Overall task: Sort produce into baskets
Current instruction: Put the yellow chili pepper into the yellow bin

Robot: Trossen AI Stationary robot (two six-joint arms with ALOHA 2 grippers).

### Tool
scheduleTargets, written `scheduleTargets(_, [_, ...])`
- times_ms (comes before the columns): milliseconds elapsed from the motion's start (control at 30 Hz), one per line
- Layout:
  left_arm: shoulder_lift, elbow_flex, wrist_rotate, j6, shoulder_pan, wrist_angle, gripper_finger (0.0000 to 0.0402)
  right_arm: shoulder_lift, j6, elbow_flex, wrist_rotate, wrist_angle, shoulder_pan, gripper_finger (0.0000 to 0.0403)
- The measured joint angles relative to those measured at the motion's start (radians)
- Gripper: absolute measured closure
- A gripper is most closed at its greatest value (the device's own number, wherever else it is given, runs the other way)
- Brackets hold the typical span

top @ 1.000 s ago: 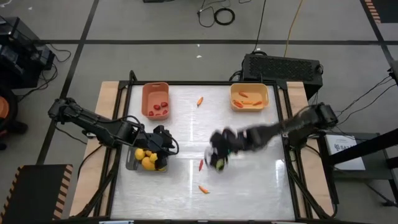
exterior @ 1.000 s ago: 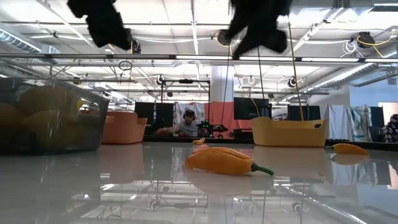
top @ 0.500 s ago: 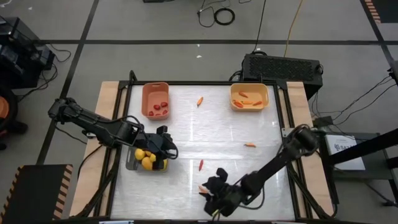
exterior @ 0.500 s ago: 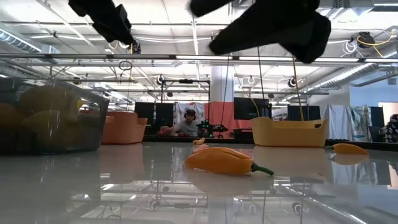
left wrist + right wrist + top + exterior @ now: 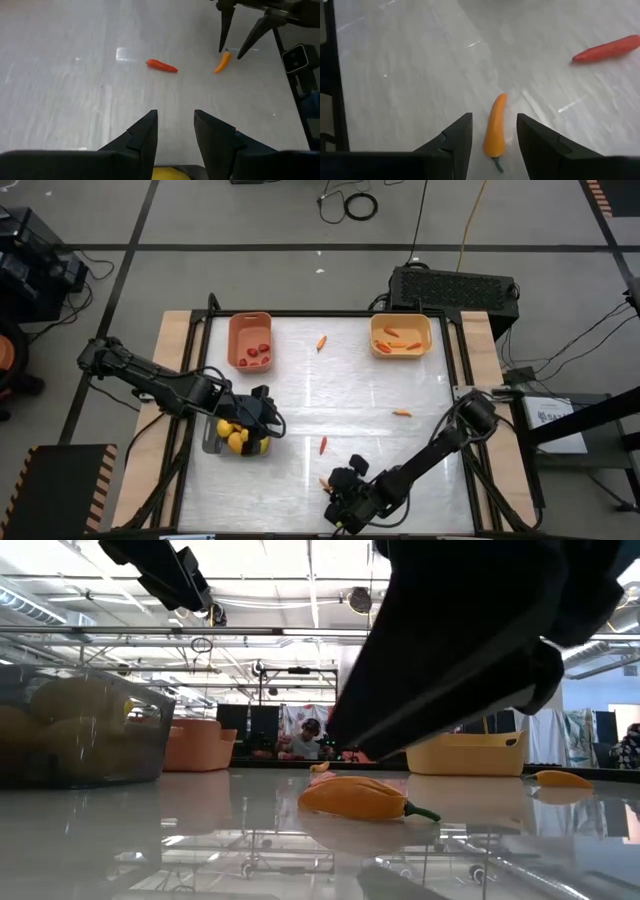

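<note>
Right gripper (image 5: 491, 137) is low over the near edge of the table (image 5: 380, 395), jaws apart, straddling the orange pepper (image 5: 495, 126). The pepper lies flat between the fingertips (image 5: 457, 132), stem end toward the wrist; nothing is gripped yet.

My read on handling: it is small and light, smooth-skinned, tapered, and probably a rigid plastic prop, so it is not fragile. The white tabletop looks glossy and the pepper will likely skid or roll if one finger touches first. Best hold is across the thick middle of the body, fingers square to its long axis, not on the thin tip or the stem.

A red pepper (image 5: 605, 49) lies well apart from it; another orange piece (image 5: 401, 413) sits loose toward the right side and one more (image 5: 321, 342) between the far baskets.

Left gripper (image 5: 175, 132) hangs over the grey basket (image 5: 208, 442) of yellow fruit (image 5: 236, 438), jaws apart, holding nothing.

Salmon basket (image 5: 250, 340) holds the dark red pieces, the yellow-orange basket (image 5: 401, 335) holds peppers, so that is where this one likely goes.
</note>
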State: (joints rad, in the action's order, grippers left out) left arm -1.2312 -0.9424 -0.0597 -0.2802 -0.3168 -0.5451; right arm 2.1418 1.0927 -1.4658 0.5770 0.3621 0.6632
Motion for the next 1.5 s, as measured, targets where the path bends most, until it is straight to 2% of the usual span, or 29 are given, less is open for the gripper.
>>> scheduleTargets(300, [0.000,0.000,-0.001,0.000,0.000,-0.001,0.0267,0.013,-0.010,-0.001,-0.002,0.011,0.000,0.0257])
scheduleTargets(567, [0.000,0.000,-0.003,0.000,0.000,0.006,0.0267,0.079,-0.004,-0.004,-0.067,-0.033,0.010,0.0264])
scheduleTargets(700, [0.000,0.000,-0.005,0.000,0.000,0.005,0.0267,0.076,-0.005,-0.004,-0.075,-0.003,0.012,0.0303])
scheduleTargets(833, [0.000,0.000,-0.005,0.000,0.000,0.005,0.0267,0.050,-0.008,-0.003,-0.096,0.055,0.007,0.0368])
scheduleTargets(933, [0.000,0.000,-0.006,0.000,0.000,0.005,0.0267,0.011,-0.047,0.001,-0.095,0.111,-0.002,0.0394])
scheduleTargets(1167, [0.000,0.000,-0.009,-0.004,0.000,0.006,0.0267,-0.184,-0.208,0.002,-0.034,0.313,-0.107,0.0378])
scheduleTargets(1300, [0.000,0.000,-0.033,-0.029,0.000,0.012,0.0267,-0.319,-0.269,0.002,-0.036,0.454,-0.211,0.0391])
scheduleTargets(1500, [0.000,0.000,-0.069,-0.072,0.011,0.044,0.0267,-0.497,-0.315,0.001,-0.032,0.690,-0.431,0.0395])
